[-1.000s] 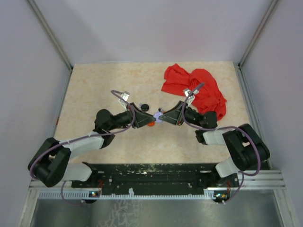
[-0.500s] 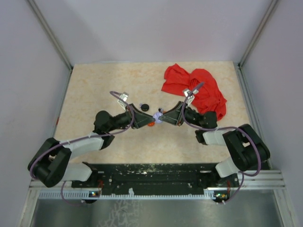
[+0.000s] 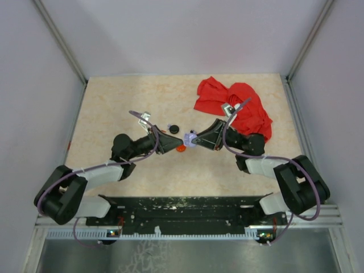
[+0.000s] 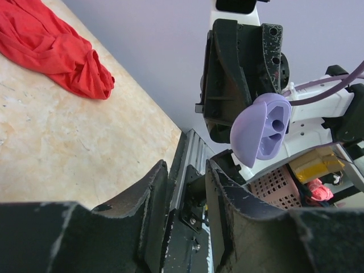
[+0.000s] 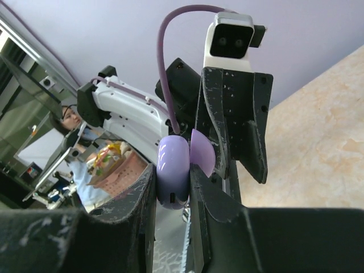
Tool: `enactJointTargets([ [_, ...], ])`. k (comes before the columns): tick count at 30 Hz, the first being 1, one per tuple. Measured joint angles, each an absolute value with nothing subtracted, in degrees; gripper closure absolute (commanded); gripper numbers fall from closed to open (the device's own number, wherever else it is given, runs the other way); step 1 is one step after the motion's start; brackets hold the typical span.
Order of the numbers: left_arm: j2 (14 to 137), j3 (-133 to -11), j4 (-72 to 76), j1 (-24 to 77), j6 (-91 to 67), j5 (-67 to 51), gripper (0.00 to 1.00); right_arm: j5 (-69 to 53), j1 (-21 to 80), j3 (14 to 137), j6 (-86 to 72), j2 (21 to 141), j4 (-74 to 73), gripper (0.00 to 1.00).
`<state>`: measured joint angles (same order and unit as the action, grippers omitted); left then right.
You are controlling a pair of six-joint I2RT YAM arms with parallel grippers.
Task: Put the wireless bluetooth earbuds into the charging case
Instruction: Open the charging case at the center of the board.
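Note:
The charging case (image 4: pixel 259 128) is a lavender clamshell with its lid swung open, and its two wells look empty. My right gripper (image 5: pixel 172 170) is shut on its body (image 5: pixel 172 159) and holds it above mid-table (image 3: pixel 188 140). My left gripper (image 4: pixel 185 165) faces the case's open side from a short way off. Its jaws stand a little apart with nothing between them. A small round black piece (image 3: pixel 173 128) lies on the table behind the left gripper (image 3: pixel 175 142). A small red-orange piece (image 3: pixel 181 148) lies just under the fingertips. Both are too small to tell whether they are the earbuds.
A crumpled red cloth (image 3: pixel 233 108) lies at the back right of the tan tabletop (image 3: pixel 114 108), behind the right arm. Grey walls close in the table on the left, back and right. The black mounting rail (image 3: pixel 187 207) runs along the near edge.
The left jaws have parted slightly. The right arm has shifted a little while keeping hold of the case. Both grippers still meet at mid-table.

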<state>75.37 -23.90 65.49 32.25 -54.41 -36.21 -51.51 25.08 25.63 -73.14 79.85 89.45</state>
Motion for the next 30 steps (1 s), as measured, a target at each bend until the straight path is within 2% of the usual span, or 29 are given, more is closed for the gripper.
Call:
enactJointTargets([
  [11, 71.2, -19.4, 67.7, 32.2, -55.2, -36.0, 0.37, -50.0, 25.1, 25.9, -73.0, 80.2, 89.4, 1.00],
  [22, 67.1, -21.9, 66.7, 32.2, -55.0, -36.9, 0.39, -49.4, 26.3, 26.8, -72.0, 82.2, 89.4, 1.00],
  [30, 70.0, -23.7, 66.3, 32.2, -55.1, -37.4, 0.47, -49.6, 26.8, 27.6, -72.1, 82.2, 89.4, 1.00],
])
